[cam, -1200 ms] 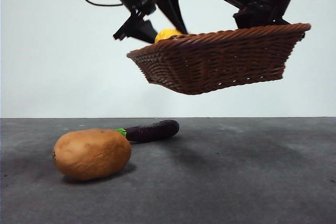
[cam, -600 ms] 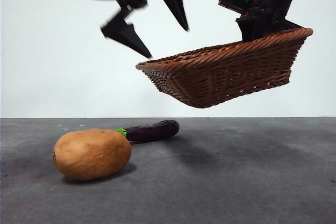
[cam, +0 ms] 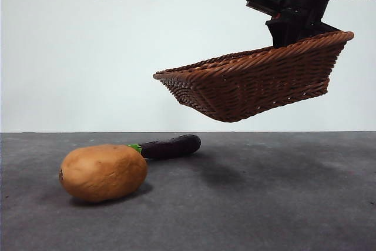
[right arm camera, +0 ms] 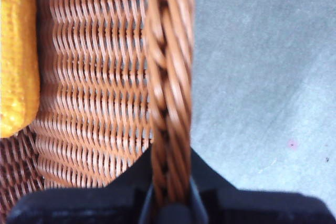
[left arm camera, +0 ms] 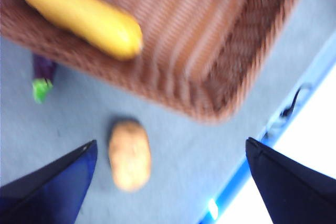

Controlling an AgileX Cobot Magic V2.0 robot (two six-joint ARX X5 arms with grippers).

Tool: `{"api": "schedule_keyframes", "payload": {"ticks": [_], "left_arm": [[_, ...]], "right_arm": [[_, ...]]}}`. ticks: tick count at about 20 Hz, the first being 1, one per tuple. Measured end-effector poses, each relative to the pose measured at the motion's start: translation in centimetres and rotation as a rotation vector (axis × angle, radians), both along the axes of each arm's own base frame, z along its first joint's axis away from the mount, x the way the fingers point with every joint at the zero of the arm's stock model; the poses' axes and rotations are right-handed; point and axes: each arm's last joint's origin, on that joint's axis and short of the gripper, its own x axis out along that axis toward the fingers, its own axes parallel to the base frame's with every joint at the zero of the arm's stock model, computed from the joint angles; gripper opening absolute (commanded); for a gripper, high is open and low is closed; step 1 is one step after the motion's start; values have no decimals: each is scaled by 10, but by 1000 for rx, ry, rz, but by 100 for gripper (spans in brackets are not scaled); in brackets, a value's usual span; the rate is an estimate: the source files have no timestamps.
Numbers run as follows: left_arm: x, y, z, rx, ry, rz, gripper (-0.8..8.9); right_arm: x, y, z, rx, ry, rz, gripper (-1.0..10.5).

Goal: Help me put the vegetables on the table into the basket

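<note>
At the lower left of the front view the potato (cam: 103, 172) is seen lying on the table (cam: 264, 204), its long axis running across the frame. Just behind it, toward the centre, the eggplant (cam: 168, 146) is laid with its green stem toward the potato; whether the two touch cannot be told. At the upper right the basket (cam: 258, 83) is held clear of the table, tilted with its left rim low, well above and to the right of both vegetables.

The basket's braided rim is clamped between the jaws of the right gripper (right arm camera: 167, 203), which is seen at the top right of the front view. The corn (left arm camera: 79, 15) is already lying inside the basket, its long axis slanted across the woven floor.

The left gripper (left arm camera: 168, 182) is spread wide and empty, shown only as a black tip at the top left of the front view. In its wrist picture the potato (left arm camera: 129, 154) is found between the jaws and beyond them, long axis roughly along the view. The left arm is therefore judged the free one, and the potato its likelier next pick.
</note>
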Motion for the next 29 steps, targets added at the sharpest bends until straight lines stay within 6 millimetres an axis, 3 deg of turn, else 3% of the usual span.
{"api": "schedule_keyframes", "payload": {"ticks": [5, 7, 11, 14, 21, 22, 24, 29], "left_arm": [[-11, 14, -65, 206, 107, 31, 496], [-2, 13, -89, 190, 90, 52, 575], [9, 14, -134, 211, 102, 62, 576], [23, 15, -151, 218, 103, 76, 576], [51, 2, -210, 302, 199, 60, 555], [54, -1, -213, 287, 180, 61, 449], [55, -2, -213, 272, 175, 56, -5], [50, -3, -210, 183, 276, -4, -8]], "right_arm": [[5, -16, 0, -4, -8, -20, -17], [9, -30, 0, -5, -10, -57, -17], [14, -67, -1, -14, 9, -148, -17], [15, -88, -1, -20, 23, -199, -17], [14, -92, -1, -26, 21, -183, -17], [14, -92, -1, -26, 21, -184, -17], [14, -92, -1, -26, 23, -184, -17], [14, -92, -1, -26, 22, -183, -17]]}}
